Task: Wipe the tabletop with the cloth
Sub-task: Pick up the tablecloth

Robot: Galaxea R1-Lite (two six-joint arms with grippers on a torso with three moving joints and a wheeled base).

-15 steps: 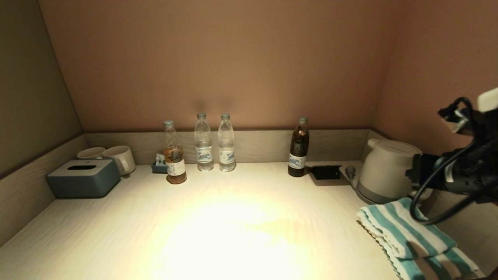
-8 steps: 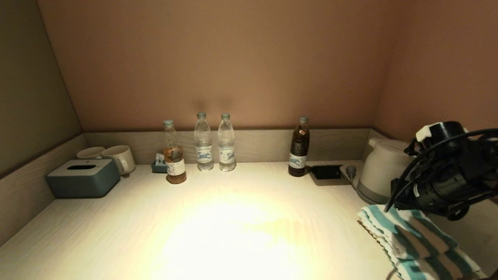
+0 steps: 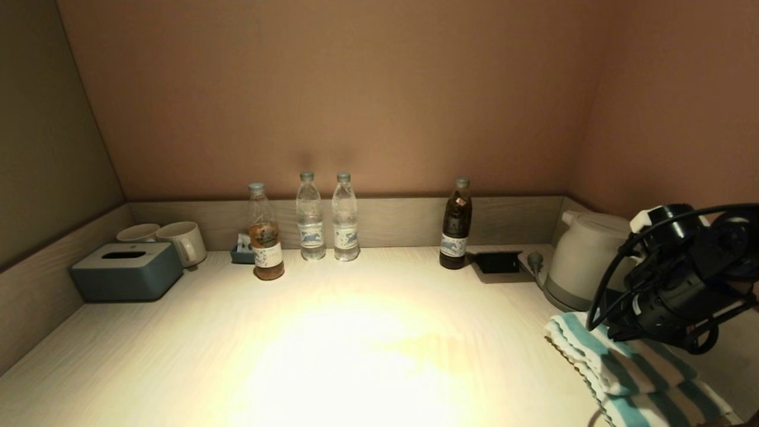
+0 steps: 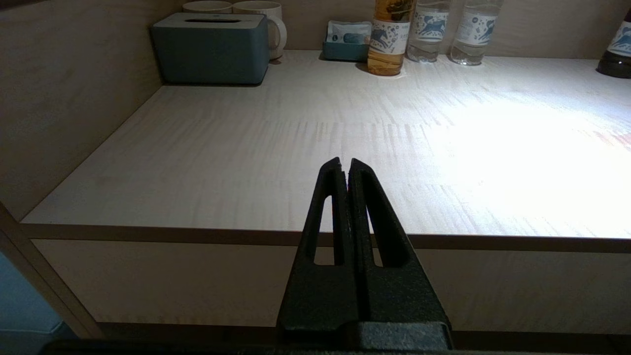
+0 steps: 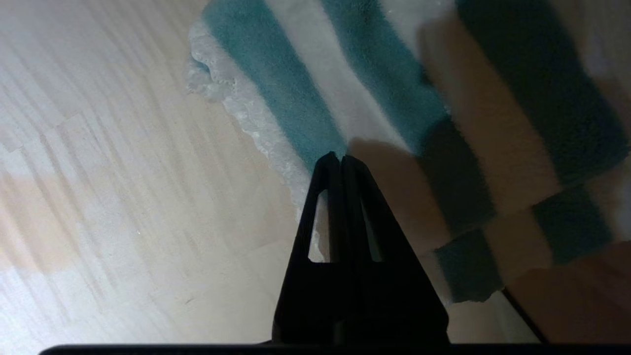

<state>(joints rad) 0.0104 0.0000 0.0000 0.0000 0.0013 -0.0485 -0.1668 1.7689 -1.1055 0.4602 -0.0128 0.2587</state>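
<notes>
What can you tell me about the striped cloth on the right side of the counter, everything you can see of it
The cloth is a fluffy, terry-looking towel with teal and white stripes and a pale scalloped edge. It lies folded, in layers, flat on the tabletop at its near right corner, just in front of the white kettle. The right gripper is above it with its fingers shut, tips over the edge nearest the open tabletop, casting a shadow across the stripes. Whether the tips touch it cannot be told.
</notes>
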